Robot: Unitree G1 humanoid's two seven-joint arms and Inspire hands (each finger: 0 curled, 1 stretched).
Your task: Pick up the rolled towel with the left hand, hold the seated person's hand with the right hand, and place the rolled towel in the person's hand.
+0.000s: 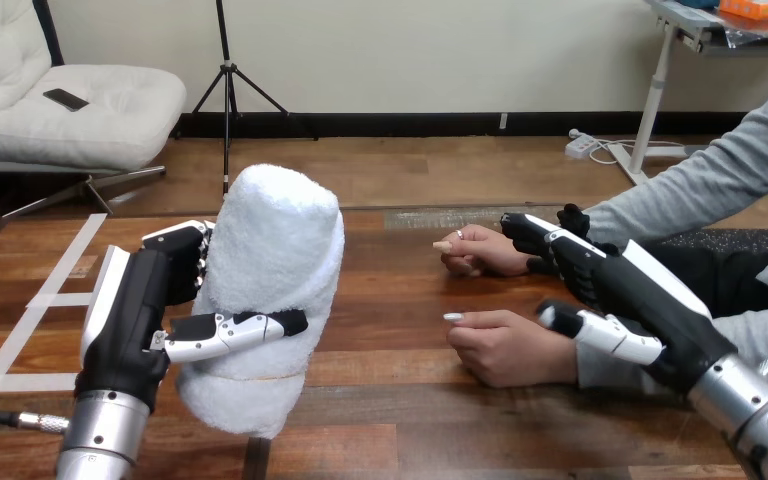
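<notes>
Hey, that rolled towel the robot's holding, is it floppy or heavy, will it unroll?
Probably soft, not floppy: the rolled towel holds its shape in the left robot hand, dented under the thumb. Likely light, being fluffy. A thin band near its bottom should keep it rolled.

Dark wooden plank table (410,400), pale tape strips (62,265) across its left part.

- Left hand (135,310), lower left of frame: black housing with a white shell plate along its outer edge. The thumb (230,333) is built of white jointed segments and ends in a black tip.
- Left forearm (100,435), bottom left: silver metal cylinder with a ringed collar at the wrist.
- Right hand (630,290), right of centre: black housing, long white shell on its back, black-and-white jointed segments.
- Right forearm (755,415), bottom right corner: silver ringed cylinder.
</notes>
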